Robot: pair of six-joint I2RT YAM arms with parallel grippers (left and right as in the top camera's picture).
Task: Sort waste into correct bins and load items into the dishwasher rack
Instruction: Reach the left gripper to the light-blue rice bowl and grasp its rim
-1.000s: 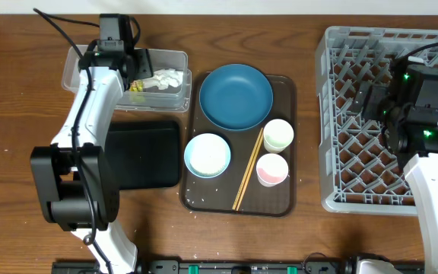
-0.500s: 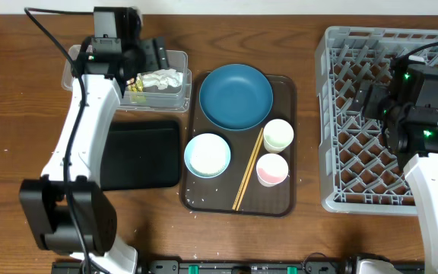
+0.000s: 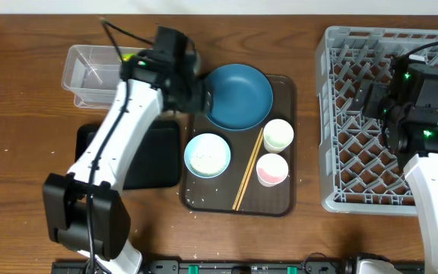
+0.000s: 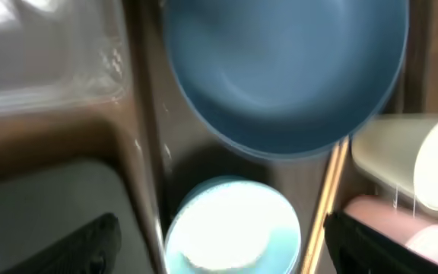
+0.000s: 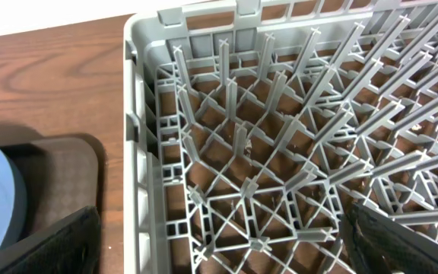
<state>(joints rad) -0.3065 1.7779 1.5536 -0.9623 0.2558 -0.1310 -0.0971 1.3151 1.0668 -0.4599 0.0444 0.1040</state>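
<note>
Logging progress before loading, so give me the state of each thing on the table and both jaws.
dark-blue dish, upright, empty
pale-blue bowl, upright, something white inside
pale-green cup, upright
pink cup, upright
chopsticks, lying flat
rack, no dishes loaded
clear tub, upright, contents unclear
black tray, flat, nothing seen inside
left jaws, open, empty
right jaws, open, empty

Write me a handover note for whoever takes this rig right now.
Left hand: open, empty, over the brown tray's left edge beside the dark-blue dish.
Right hand: open, empty, above the rack.
On the brown tray: dish, pale-blue bowl with white bits inside, green cup, pink cup, chopsticks.
Clear tub partly hidden by the left arm; black tray next to it.
Done: nothing racked yet.
Left: all five items into the rack; the white bits to a bin.
</note>
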